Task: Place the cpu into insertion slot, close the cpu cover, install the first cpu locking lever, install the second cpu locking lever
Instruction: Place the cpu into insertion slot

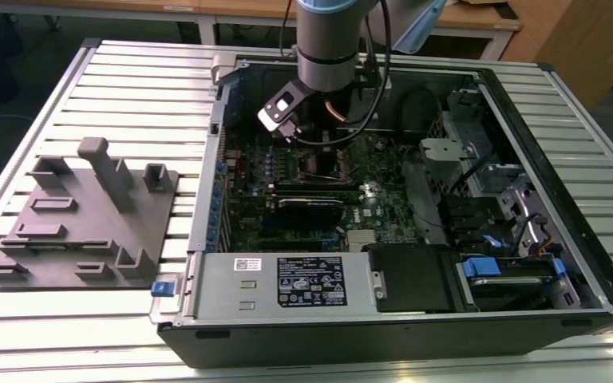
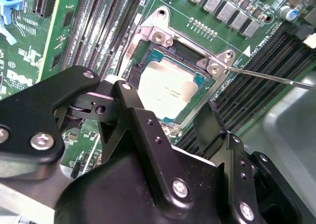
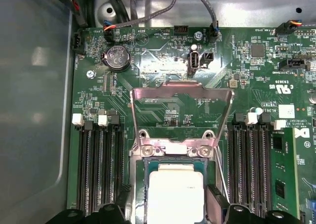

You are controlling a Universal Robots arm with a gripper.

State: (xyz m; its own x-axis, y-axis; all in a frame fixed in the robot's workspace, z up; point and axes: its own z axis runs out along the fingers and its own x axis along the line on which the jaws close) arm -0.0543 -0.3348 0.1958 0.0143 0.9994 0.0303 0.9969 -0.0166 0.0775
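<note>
The cpu (image 2: pixel 168 88) lies flat in the insertion slot (image 2: pixel 183 50), silver-grey top up, with the slot's dark frame showing round its edges. In the first wrist view the cpu's near edge is cut off by the picture and its top glares pale, so I can't make out any marking.

The cpu cover (image 3: pixel 180 115) is not down. It stands tipped up from its hinge at the far edge of the slot, and the green board shows through its square cut-out. A thin lever rod (image 2: pixel 266 76) juts out free from one corner of the slot, over the long black memory slots (image 3: pixel 98 169) that flank it on both sides.

The gripper (image 2: pixel 163 103) hangs just above the slot. Its black fingers (image 2: pixel 143 130) are spread apart with nothing between them, and the chip shows through the gap. Whether the tips touch the slot's frame I can't tell.

Beyond the raised cover from the slot sits a round coin battery (image 3: pixel 117 57).

In the exterior view the arm (image 1: pixel 328 40) reaches down into the open computer case (image 1: pixel 392 335), and the slot's frame still shows below the gripper. The labelled power supply (image 1: pixel 285 279) sits at the case's near wall. A grey fixture plate (image 1: pixel 73 231) lies on the slatted table (image 1: pixel 125 80), well apart from the slot, on the exterior view's left.
</note>
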